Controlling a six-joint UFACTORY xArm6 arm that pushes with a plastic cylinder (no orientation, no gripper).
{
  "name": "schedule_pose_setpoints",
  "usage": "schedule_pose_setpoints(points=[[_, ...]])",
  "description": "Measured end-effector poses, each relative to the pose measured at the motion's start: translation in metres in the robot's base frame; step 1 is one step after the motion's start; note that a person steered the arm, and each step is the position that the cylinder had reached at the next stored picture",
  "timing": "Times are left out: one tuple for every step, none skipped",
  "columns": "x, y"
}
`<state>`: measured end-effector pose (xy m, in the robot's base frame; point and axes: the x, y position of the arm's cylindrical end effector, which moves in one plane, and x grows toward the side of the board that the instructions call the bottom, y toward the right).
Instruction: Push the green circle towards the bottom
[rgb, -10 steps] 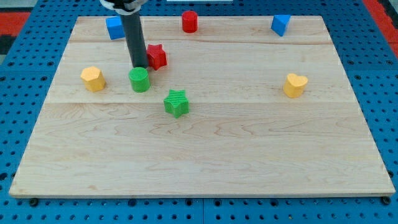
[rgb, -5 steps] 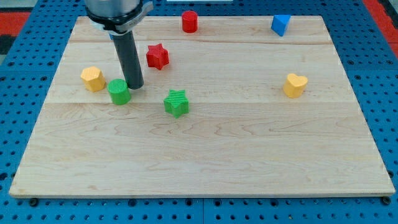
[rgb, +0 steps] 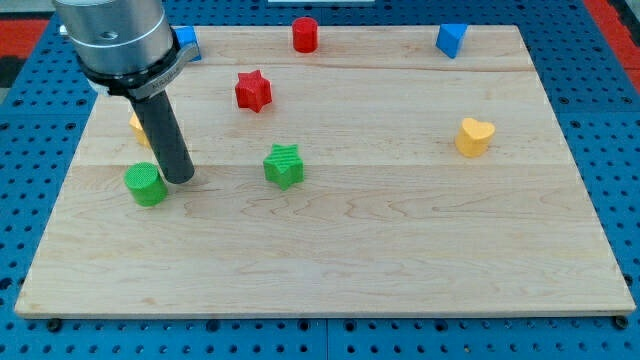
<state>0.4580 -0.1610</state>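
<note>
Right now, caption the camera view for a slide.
My tip touches the green circle's right side, left of the green star.

Below the green circle (rgb: 146, 184), with my tip (rgb: 181, 179) just beside it on the view's right, bare surface (rgb: 330, 260) runs to the bottom edge, while the green star (rgb: 284, 165) stands off to the right and the yellow block (rgb: 137, 124) sits above, half hidden behind the rod.
</note>
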Motion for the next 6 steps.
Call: schedule_pose_setpoints(points=[[-0.014,0.0],[-0.014,-0.021],[-0.013,-0.039],[0.001,-0.044],[0.015,-0.045],[0.028,-0.049]])
